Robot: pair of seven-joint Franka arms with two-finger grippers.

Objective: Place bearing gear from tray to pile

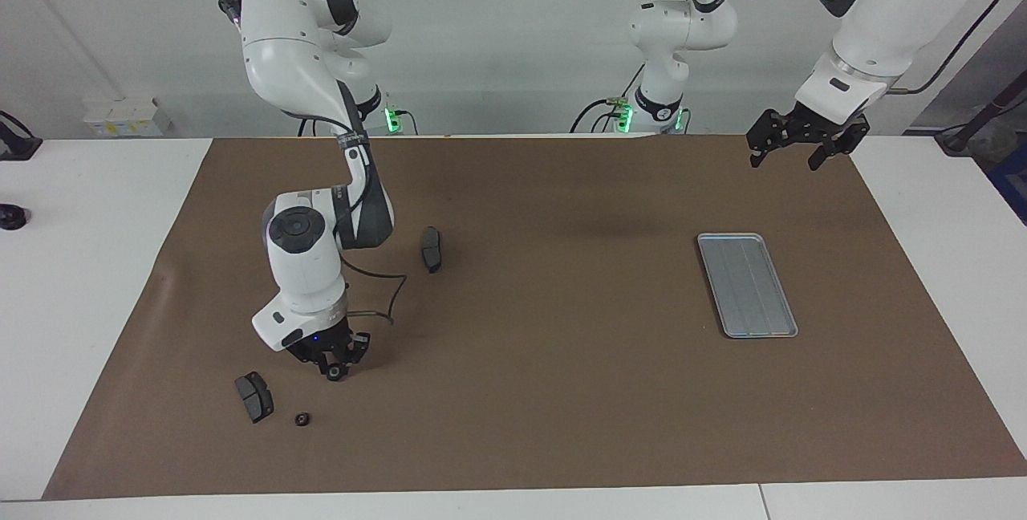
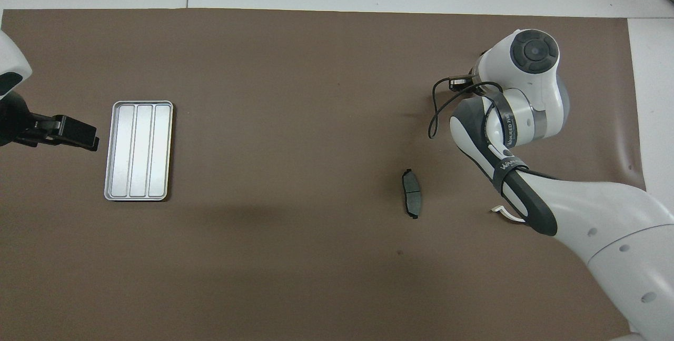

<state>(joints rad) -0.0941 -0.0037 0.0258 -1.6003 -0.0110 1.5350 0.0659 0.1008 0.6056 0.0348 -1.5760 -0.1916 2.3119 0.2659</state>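
The right gripper (image 1: 333, 369) is clenched on a small black round gear (image 1: 333, 374) and hangs low over the brown mat (image 1: 562, 392), close to the pile. Just beside it, toward the right arm's end of the table, lie a dark pad (image 1: 253, 396) and another little gear (image 1: 302, 419). To do this step well, I think the arm should go down slowly until the gear sits on the mat next to those parts, let go only then so it does not roll, and lift straight up without bumping the pad. The left gripper (image 1: 793, 152) waits with its fingers spread apart and nothing in them, up in the air near the tray (image 1: 747, 285), which is a long way from the right gripper, toward the left arm's end. The tray has nothing in it now. Counting: one tray, two pads, since a second pad (image 1: 432, 249) lies closer to the robots than the right gripper, and two gears that I can see, one held and one on the mat. The arm may hide more parts.
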